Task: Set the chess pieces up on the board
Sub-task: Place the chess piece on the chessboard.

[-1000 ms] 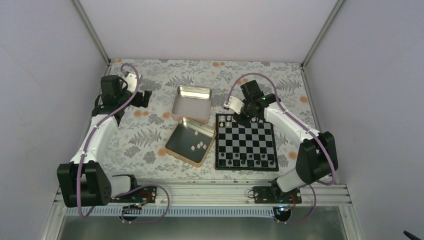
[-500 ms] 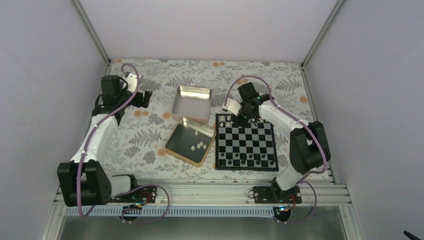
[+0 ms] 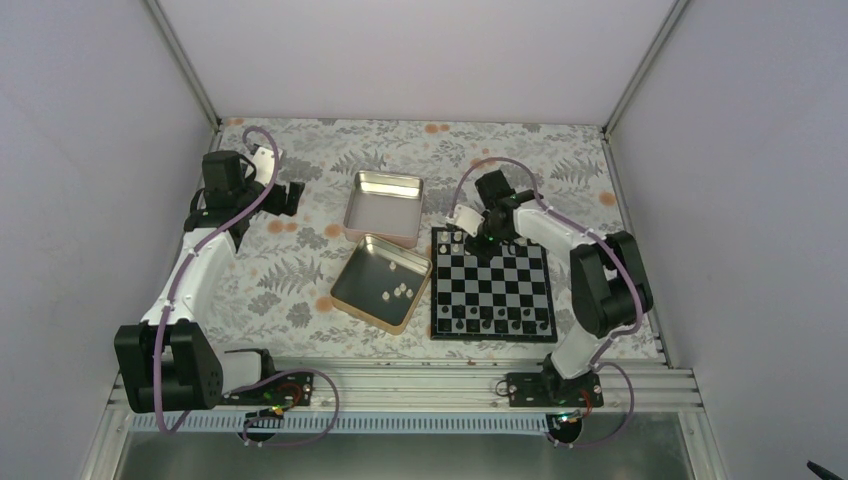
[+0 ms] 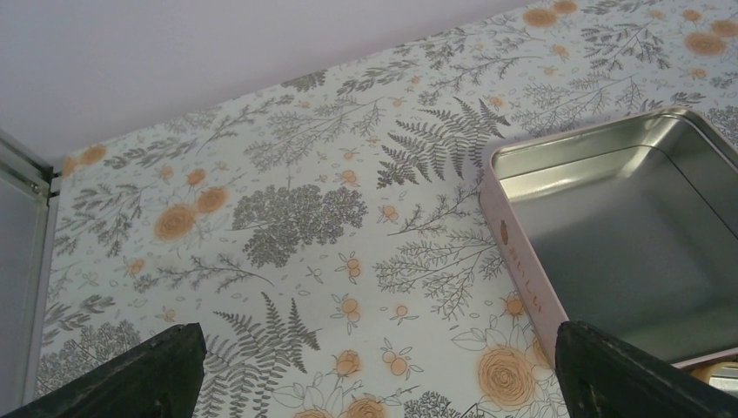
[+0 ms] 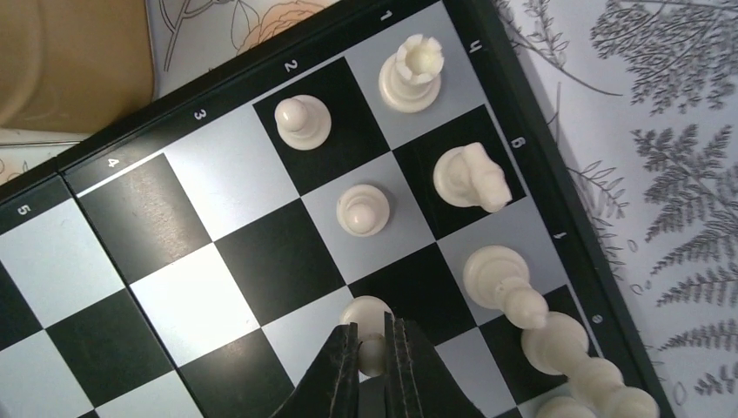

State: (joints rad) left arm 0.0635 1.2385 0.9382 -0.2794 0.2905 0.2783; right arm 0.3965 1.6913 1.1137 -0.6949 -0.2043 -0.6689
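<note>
Table (image 3: 290, 290): floral cloth, everything sits on it.

Board (image 3: 492, 285): 3 o'clock of table centre, square to the arm bases. Dark pieces (image 3: 490, 323) line its 6 o'clock edge.

Two tins. Far tin (image 3: 384, 205) sits at 11 o'clock of the board. Near tin (image 3: 375, 268) sits at 9 o'clock, just beside the rim, with a few white pieces (image 3: 400, 291) loose inside.

Left gripper (image 3: 290, 196): parked at 10 o'clock on the table, well apart from the board. Its wrist cam shows the fingers spread wide with nothing between them (image 4: 374, 383).

Right gripper (image 3: 477, 240): over the board's 11 o'clock corner. In its wrist cam the fingers are pinched tight (image 5: 372, 357) on a pawn (image 5: 367, 324) at 6 o'clock of frame.

White already down in that corner:
- rook (image 5: 411, 71) at 1 o'clock
- knight (image 5: 470, 177) and bishop (image 5: 503, 279) run down the rim from it
- two placed pawns (image 5: 303, 121) (image 5: 362, 209) stand one file in

Step, my read: seating the third pawn in the pawn file. Can't tell whether its base touches the square yet.

Next move calls for:
- centre it on the square, in line with the other two pawns
- go down until seated, then release
- lift straight up, since the bishop is close at 3 o'clock and would tip on a sideways exit
- then back to the near tin for another piece
</note>
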